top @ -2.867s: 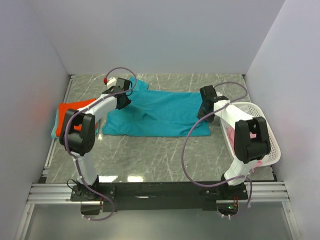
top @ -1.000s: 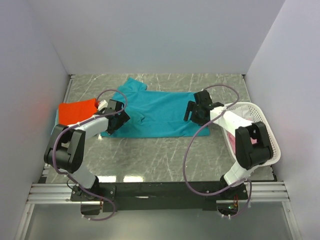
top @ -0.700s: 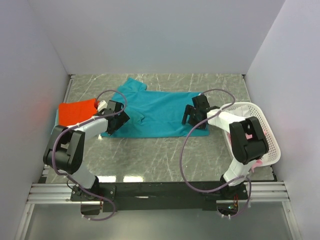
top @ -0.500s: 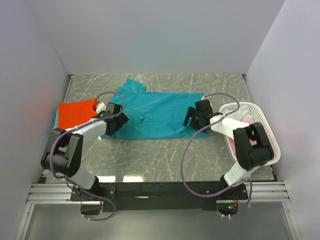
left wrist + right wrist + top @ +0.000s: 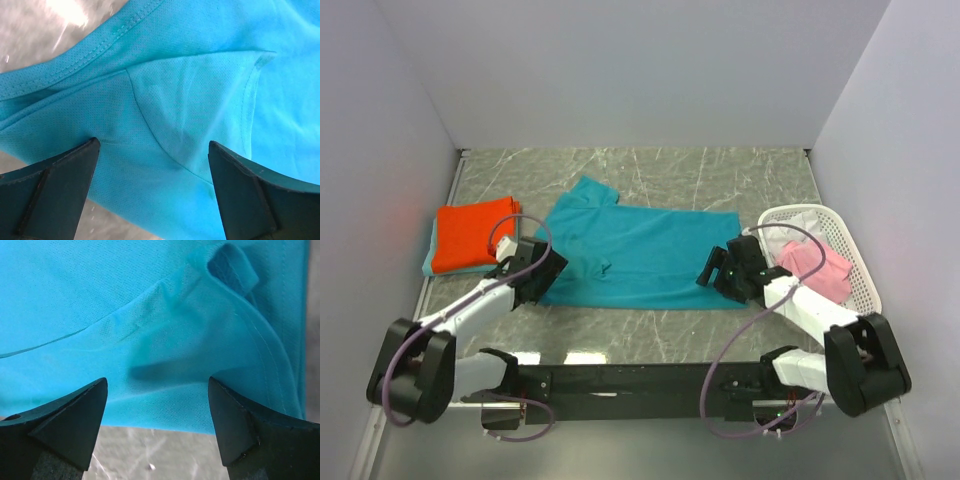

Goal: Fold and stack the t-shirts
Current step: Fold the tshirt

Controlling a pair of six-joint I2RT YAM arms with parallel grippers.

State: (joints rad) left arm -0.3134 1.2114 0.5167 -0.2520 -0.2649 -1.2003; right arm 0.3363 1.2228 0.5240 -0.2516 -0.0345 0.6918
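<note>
Left claw [image 5: 542, 270], right claw [image 5: 720, 272]: gaping, empty

Poised low over near edge of teal-blue t-shirt [image 5: 640, 240], spread flat on tabletop [image 5: 650, 325]. Pinch both near corners at once, perhaps two layers at left; lift evenly, keep hems square.

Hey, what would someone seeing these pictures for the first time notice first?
A teal-blue t-shirt lies spread across the middle of the marble table, with the left gripper and right gripper both open at its near edge. At far left sits a folded orange-red t-shirt; at right, a white mesh basket holds a pink shirt.
</note>
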